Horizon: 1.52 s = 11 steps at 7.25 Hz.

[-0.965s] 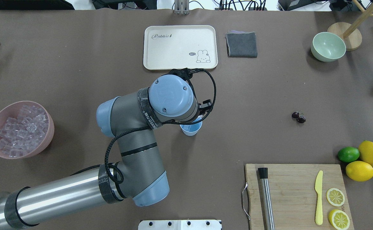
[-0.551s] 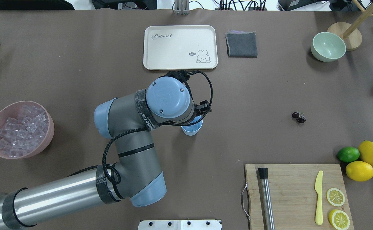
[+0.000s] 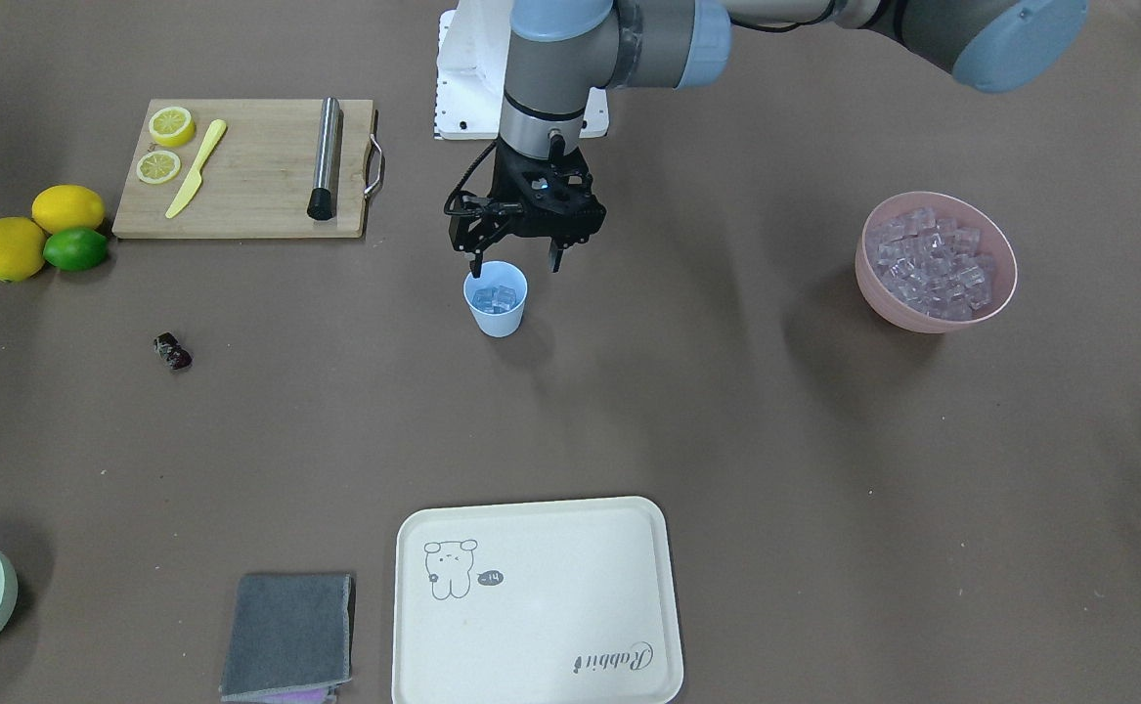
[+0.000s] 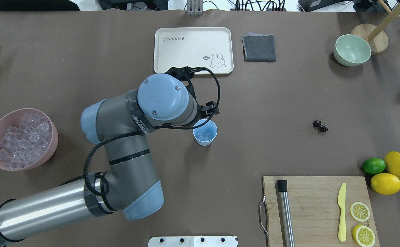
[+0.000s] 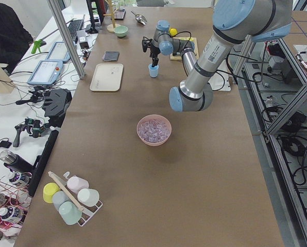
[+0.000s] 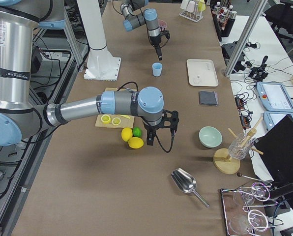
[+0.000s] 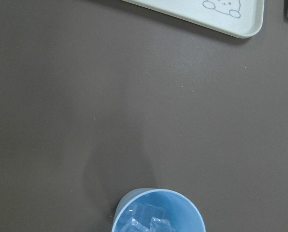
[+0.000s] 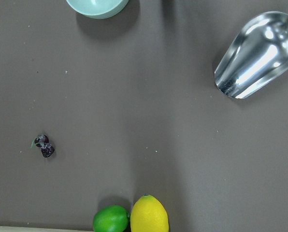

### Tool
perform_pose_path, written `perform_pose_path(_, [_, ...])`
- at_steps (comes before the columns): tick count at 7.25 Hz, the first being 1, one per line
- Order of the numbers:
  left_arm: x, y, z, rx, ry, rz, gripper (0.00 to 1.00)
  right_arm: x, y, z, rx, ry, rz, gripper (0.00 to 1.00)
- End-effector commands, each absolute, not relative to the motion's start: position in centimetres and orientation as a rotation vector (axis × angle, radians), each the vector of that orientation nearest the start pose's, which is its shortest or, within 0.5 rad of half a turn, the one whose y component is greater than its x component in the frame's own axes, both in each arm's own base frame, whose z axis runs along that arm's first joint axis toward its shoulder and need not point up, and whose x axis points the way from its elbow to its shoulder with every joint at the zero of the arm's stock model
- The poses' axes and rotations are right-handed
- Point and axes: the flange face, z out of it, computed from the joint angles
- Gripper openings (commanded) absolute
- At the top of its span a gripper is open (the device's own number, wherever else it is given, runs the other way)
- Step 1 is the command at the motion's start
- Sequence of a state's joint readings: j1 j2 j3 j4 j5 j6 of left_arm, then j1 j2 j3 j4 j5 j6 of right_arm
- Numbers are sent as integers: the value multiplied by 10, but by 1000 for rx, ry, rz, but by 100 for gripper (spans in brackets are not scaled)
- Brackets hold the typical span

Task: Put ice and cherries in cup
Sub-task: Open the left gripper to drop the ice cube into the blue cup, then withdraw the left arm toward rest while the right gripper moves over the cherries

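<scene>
Your left gripper has drawn back toward 10 o'clock overhead, fingers spread and empty, uncovering the cup with ice inside. The cherries lie at the cup's 3 o'clock, well apart, nearer the right gripper; its jaws are open.

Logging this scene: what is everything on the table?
cup: 1, light blue, table centre
pink bowl: 1, pink, left side
ice: many, clear, in cup and pink bowl
cherries: 1 pair, dark red, right of cup
tray: 1, cream, far centre
cloth: 1, grey, right of tray
green bowl: 1, pale green, far right
lemons: 2, yellow, right edge
lime: 1, green, beside lemons
cutting board: 1, wooden, near right
lemon slices: 2, yellow, on board
knife: 1, yellow, on board
metal tube: 1, steel, on board
scoop: 1, silver, right edge
left gripper: 1, black, open, just above cup
right arm: 1, grey, near lemons
</scene>
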<state>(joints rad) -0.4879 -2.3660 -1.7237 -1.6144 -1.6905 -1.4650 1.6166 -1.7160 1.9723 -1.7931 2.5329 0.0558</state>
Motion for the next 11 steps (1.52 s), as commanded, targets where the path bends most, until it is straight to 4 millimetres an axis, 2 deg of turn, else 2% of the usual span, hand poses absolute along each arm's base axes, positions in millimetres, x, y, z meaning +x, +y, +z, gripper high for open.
perform_pose_path(1, [440, -442, 122, 325, 878, -167, 97, 24, -450, 512, 35, -964, 35, 100])
perform_pose_path(3, [396, -478, 138, 382, 835, -197, 98, -20, -489, 496, 14, -971, 9, 100])
perform_pose_path(4, [372, -481, 148, 411, 839, -216, 98, -37, -503, 488, 6, -970, -7, 100])
perform_pose_path(5, [332, -504, 147, 466, 820, -226, 98, -71, -510, 468, 34, -970, -92, 100])
perform_pose_path(6, [315, -512, 145, 480, 820, -247, 98, -110, -510, 456, 90, -957, -197, 100])
perform_pose_path(8, [306, -514, 140, 497, 827, -260, 98, -202, -492, 445, 177, -913, -370, 100])
perform_pose_path(9, [298, -517, 140, 506, 824, -272, 98, -223, -491, 455, 163, -873, -295, 100])
perform_pose_path(10, [289, -522, 140, 511, 820, -285, 98, -236, -487, 463, 192, -860, -300, 100])
perform_pose_path(11, [283, -526, 140, 515, 818, -296, 98, -259, -487, 481, 161, -840, -321, 100])
